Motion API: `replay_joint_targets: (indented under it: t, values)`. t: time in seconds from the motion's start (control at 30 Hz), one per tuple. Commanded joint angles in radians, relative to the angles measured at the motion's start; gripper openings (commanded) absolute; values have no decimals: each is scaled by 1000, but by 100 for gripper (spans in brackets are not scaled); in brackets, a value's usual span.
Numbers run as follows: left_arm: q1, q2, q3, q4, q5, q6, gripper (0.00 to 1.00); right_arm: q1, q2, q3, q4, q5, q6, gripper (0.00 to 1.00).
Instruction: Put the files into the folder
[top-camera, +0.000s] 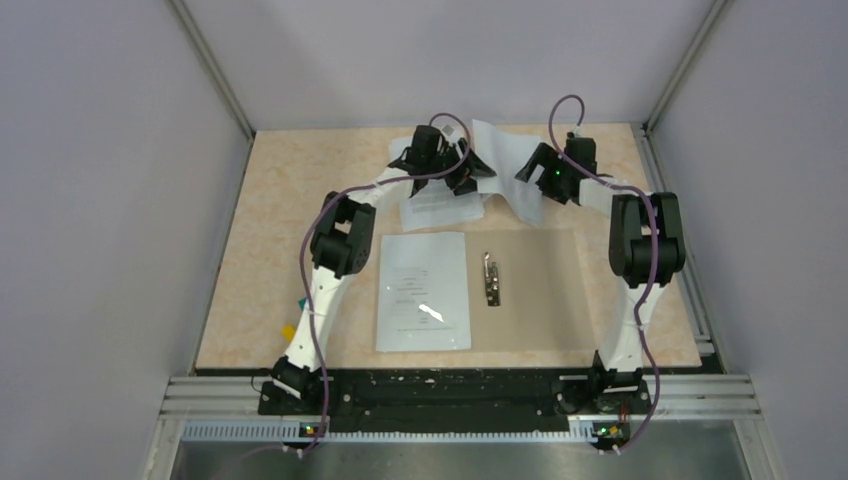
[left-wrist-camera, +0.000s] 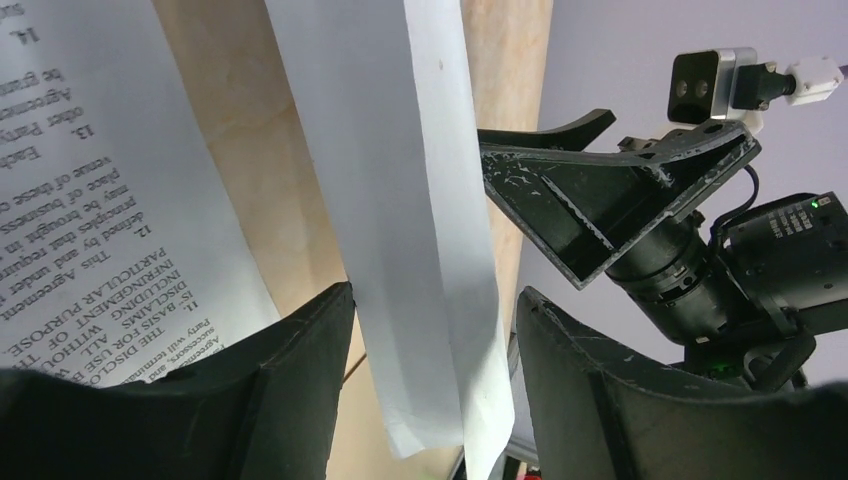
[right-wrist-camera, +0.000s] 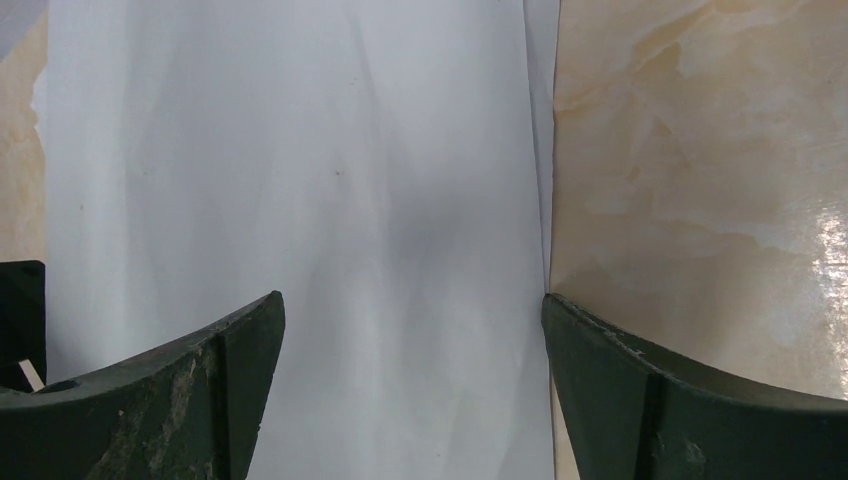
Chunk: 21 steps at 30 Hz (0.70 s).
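left fingers (left-wrist-camera: 290, 390) apart, loosely straddling a raised sheet (left-wrist-camera: 420, 200) at the far edge of the surface (top-camera: 285, 225), right fingers (right-wrist-camera: 180, 400) wide apart over it, prob to share the lift toward the open folder (top-camera: 540, 290) w/ one file (top-camera: 420, 285) already inside.

Pale lilac walls (top-camera: 100, 200) enclose a beige marbled tabletop (top-camera: 290, 190) edged by aluminium rails (top-camera: 460, 392).

Diffuse, even overhead light; small glare patch on the printed sheet (top-camera: 422, 290). Right wrist view: soft grey shadow on blank paper (right-wrist-camera: 300, 150), sheen on desk (right-wrist-camera: 700, 150) at right.
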Motion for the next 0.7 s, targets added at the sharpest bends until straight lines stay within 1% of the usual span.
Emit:
replay_joint_targets:
  t: [0.0, 0.3, 0.47, 0.67]
  values:
    - [15, -86, -41, 82, 14, -101, 65, 20, 32, 3, -61, -25, -7, 99]
    - [29, -147, -142, 67, -14, -136, 65, 20, 27, -6, -58, -28, -7, 99]
    - [38, -180, -209, 109, -11, -198, 65, 20, 25, -10, -56, -32, -6, 99]
    - [48, -206, -281, 249, 5, -291, 64, 20, 22, -13, -57, -40, -8, 99]
